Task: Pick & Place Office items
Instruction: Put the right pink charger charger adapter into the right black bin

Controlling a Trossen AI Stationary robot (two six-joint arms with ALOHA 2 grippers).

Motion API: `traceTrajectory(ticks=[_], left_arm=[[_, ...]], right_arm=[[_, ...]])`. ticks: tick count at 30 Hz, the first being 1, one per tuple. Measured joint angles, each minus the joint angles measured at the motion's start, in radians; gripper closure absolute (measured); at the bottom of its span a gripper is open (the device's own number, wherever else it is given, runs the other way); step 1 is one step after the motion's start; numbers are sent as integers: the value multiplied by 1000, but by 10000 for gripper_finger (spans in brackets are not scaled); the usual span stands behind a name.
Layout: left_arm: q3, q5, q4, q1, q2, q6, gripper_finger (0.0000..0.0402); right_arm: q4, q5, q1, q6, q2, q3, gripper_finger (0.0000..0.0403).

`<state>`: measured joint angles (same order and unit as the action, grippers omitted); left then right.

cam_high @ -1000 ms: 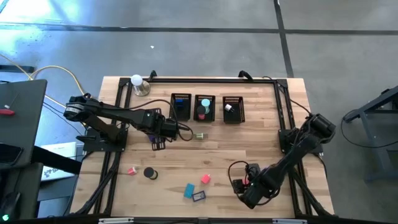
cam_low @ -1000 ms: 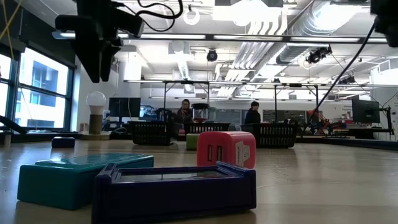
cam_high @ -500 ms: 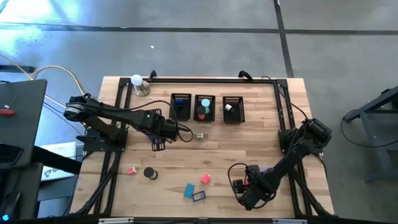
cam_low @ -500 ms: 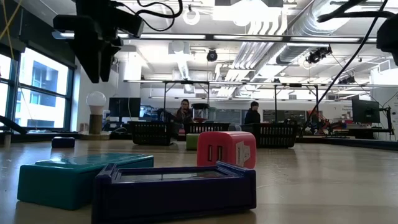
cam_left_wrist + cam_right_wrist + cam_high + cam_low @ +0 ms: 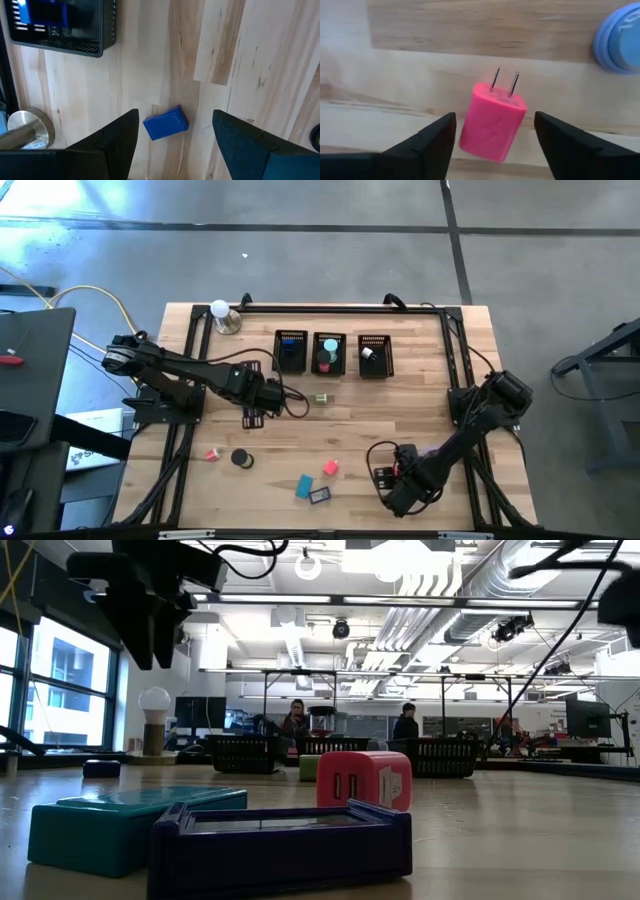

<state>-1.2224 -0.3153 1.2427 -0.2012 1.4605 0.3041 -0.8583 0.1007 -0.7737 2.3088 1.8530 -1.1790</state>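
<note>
left gripper (image 5: pixel 172 145) – jaws apart over blue block (image 5: pixel 166 122), nothing held | right gripper (image 5: pixel 492 145) – jaws apart, pink charger (image 5: pixel 492 127) between, contact unclear | blue disc (image 5: pixel 617 42) at 2 o'clock, cut off

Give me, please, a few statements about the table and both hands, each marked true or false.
1. The left hand hovers open over a blue block lying on the table. True.
2. The right hand is shut on the pink plug. False: its fingers stand apart on either side of the plug, not touching it.
3. Three black mesh bins stand in a row. True.
4. The white ball sits in the middle bin. False: the white ball stands outside the bins, near the table's corner.
</note>
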Motion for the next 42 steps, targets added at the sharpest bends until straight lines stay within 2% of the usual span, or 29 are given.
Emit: traceTrajectory(ticks=[7, 12, 19, 25, 29, 32, 37, 42], left_arm=[[0, 0, -4, -2, 0, 0, 155], [0, 1, -5, -3, 0, 1, 155], [0, 1, -15, -3, 0, 1, 155], [0, 1, -14, -3, 0, 1, 155], [0, 1, -14, -3, 0, 1, 155], [2, 1, -14, -3, 0, 3, 155], [2, 1, -14, -2, 0, 1, 155], [2, 1, -14, -2, 0, 0, 155]], right_arm=[[65, -61, 27, -75, 56, -2, 184], [67, -60, 33, -95, 60, -2, 203], [69, -42, 21, -104, 61, -4, 261], [35, -5, 0, -102, 69, -74, 262], [-41, -17, -10, -97, 69, -142, 248], [-84, -17, -12, -108, 68, -206, 254], [-266, 32, -5, -169, 66, -337, 263], [-484, 22, 50, -255, 66, -428, 256]])
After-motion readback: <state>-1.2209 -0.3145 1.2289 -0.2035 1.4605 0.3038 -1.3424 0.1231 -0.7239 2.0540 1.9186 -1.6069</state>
